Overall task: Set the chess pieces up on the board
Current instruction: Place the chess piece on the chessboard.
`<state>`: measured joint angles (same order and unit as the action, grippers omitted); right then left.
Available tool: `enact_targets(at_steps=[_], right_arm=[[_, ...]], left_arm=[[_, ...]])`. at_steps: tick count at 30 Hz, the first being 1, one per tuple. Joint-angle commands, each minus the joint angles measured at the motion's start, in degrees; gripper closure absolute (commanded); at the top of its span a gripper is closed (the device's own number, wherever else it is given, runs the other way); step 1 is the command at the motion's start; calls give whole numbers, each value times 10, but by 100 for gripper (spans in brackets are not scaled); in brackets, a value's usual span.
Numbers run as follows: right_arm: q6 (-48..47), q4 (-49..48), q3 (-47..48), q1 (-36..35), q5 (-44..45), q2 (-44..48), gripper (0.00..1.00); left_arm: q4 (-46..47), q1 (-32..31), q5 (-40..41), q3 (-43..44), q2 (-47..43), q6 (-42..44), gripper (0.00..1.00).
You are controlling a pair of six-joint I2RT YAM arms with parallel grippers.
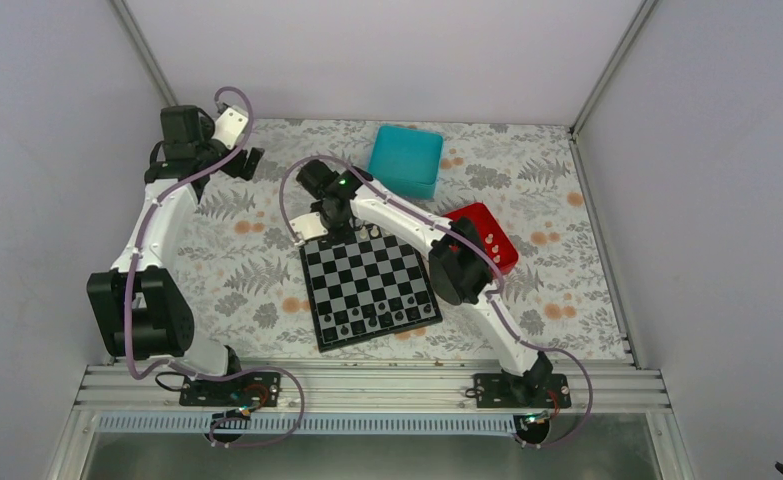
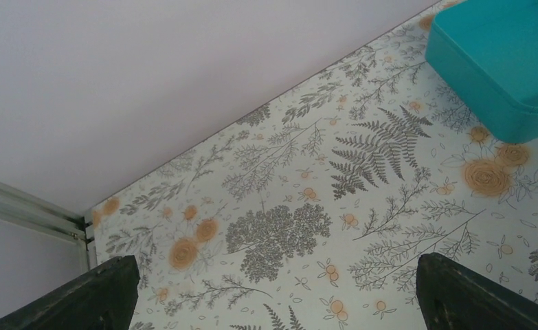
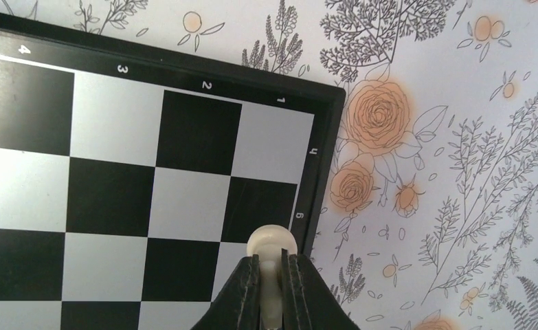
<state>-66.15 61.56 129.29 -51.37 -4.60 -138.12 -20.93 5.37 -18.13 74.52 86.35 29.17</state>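
One cream chess piece (image 3: 271,240) is clamped between the closed fingers of the right gripper (image 3: 271,267), at the edge of the board (image 3: 115,117) near a corner. Well apart, the left gripper (image 2: 279,295) hangs spread wide and empty over the floral cloth (image 2: 286,172), to the left of the teal box (image 2: 506,62).

The left arm (image 1: 157,225) and right arm (image 1: 395,215) have white shells and black joints. Mauve cables (image 1: 285,195) trail along both; a green dot (image 1: 342,183), perhaps a lamp, glows.

The chessboard (image 3: 149,179) has a smooth, faintly glossy finish, and the floral table cover (image 2: 286,206) looks matt. The cream pawn (image 3: 271,242) appears plastic.
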Motion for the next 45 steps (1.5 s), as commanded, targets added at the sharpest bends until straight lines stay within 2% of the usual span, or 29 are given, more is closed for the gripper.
enact_targets(at_steps=[1, 25, 38, 45], right_arm=[[0, -16, 23, -8, -23, -10, 95], [4, -16, 20, -7, -17, -48, 94], [7, -27, 14, 0, -10, -28, 76], [12, -42, 1, 5, -4, 6, 71]], left_arm=[[21, 6, -22, -5, -18, 1, 0], [25, 21, -41, -33, -24, 3, 0], [26, 25, -52, -25, -13, -1, 0], [22, 25, -54, -17, -11, -5, 0]])
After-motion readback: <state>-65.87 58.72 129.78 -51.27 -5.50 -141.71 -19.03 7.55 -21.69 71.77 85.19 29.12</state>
